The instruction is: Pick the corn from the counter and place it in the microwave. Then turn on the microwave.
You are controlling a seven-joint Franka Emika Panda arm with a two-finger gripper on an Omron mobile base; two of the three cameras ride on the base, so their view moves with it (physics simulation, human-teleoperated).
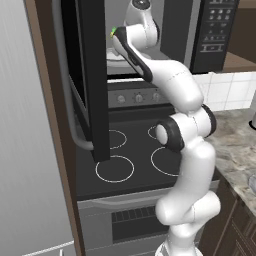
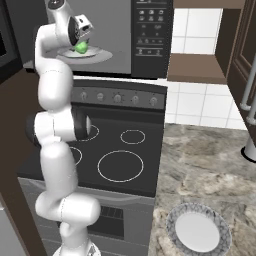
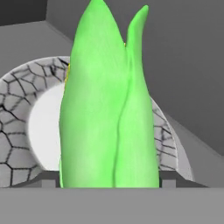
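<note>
We saw our fingers (image 3: 109, 179) grasping the corn (image 3: 109, 109) inside the open microwave (image 2: 150, 40), just above its white plate (image 3: 43, 127).

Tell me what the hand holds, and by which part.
The hand holds the corn by the lower husk, between its fingertips, above the microwave's plate.

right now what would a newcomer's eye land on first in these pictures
The bright green corn stands out first, right in front of the gripper, over the white plate inside the open microwave. Next comes the white arm, rising over the black stovetop with its white rings.
</note>
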